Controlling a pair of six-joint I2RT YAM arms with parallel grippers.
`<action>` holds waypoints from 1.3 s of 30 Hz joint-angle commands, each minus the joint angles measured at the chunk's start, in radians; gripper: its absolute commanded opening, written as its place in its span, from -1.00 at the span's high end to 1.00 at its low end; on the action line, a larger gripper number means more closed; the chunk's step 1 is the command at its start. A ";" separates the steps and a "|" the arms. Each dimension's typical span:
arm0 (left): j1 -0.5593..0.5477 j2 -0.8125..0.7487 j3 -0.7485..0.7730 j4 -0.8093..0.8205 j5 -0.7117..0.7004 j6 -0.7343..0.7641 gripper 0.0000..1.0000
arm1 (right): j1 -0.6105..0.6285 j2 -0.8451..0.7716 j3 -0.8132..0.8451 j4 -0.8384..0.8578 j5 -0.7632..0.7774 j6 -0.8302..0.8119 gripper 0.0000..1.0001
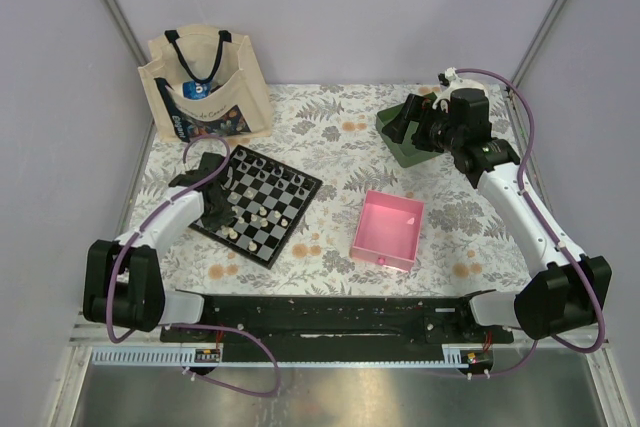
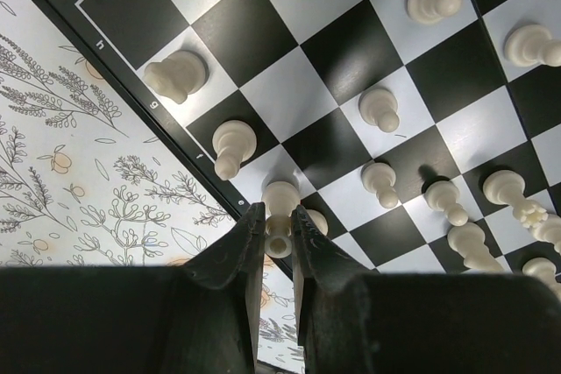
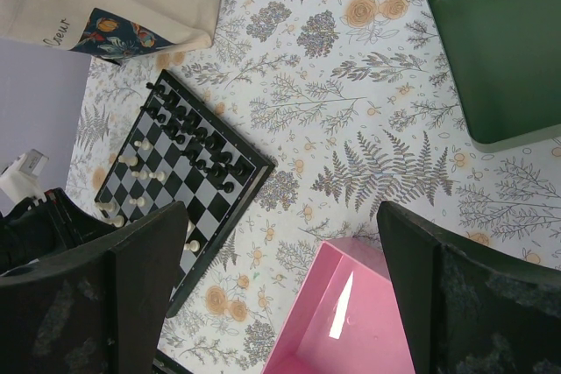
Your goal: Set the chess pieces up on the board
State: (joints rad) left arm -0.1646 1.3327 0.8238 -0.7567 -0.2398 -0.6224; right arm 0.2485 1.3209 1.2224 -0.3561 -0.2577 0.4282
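The board (image 1: 283,209) lies at the left of the table, with black chess pieces (image 3: 188,129) along its far side and cream-white chess pieces (image 2: 379,109) on its near half. My left gripper (image 2: 279,216) is over the board's near-left edge (image 1: 218,212), shut on the head of a cream-white piece (image 2: 280,236) whose base is at a white edge square. More cream-white pieces (image 2: 232,144) stand along that edge. My right gripper (image 1: 405,127) hangs wide open and holds nothing (image 3: 280,216), high over the back right, far from the board (image 3: 203,188).
A pink square tray (image 1: 362,232) sits right of the board and shows nothing inside (image 3: 351,321). A green tray (image 3: 500,41) lies at the back right, partly under my right gripper. A cloth tote bag (image 1: 205,87) stands behind the board.
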 commanded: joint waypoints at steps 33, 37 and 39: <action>-0.001 -0.012 0.034 0.022 -0.049 -0.007 0.17 | 0.005 -0.011 0.008 0.032 -0.017 -0.003 -0.97; -0.001 -0.049 0.054 0.014 -0.043 0.000 0.03 | 0.003 -0.008 0.006 0.035 -0.018 -0.005 -0.97; -0.001 -0.070 0.067 0.011 -0.035 0.004 -0.03 | 0.003 -0.009 0.005 0.039 -0.017 -0.003 -0.97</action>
State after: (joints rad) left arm -0.1646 1.3281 0.8299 -0.7509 -0.2668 -0.6266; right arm 0.2485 1.3209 1.2224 -0.3561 -0.2573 0.4278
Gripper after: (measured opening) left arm 0.492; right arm 0.990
